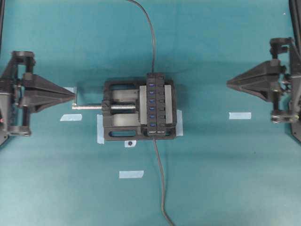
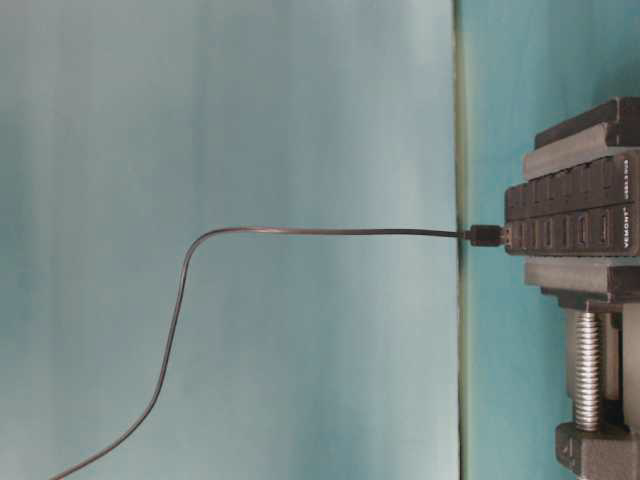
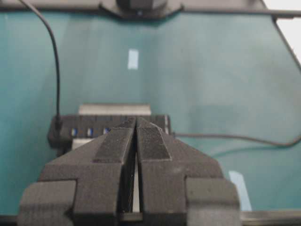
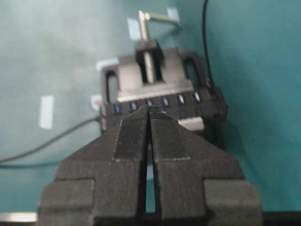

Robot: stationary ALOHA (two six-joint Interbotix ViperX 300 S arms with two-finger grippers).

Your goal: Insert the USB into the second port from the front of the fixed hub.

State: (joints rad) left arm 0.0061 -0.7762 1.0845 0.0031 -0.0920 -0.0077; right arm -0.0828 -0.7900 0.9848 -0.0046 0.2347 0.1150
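Overhead, table-level, wrist views, all sharing hub point(image 1: 156, 104)

Robotics lab test bench, plain teal surface point(image 1: 225, 179) marked with strips of pale tape point(image 1: 131, 174), black bench vise point(image 1: 123, 110) taped down at centre clamping a USB hub point(image 1: 157, 104), black robot arms at left and right edges

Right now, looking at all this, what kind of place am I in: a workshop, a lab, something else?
Most likely a robotics test bench in a lab. A teal table carries tape markers, a black vise clamping a USB hub, and a robot arm's hand at either side, left hand and right hand, both shut and empty.
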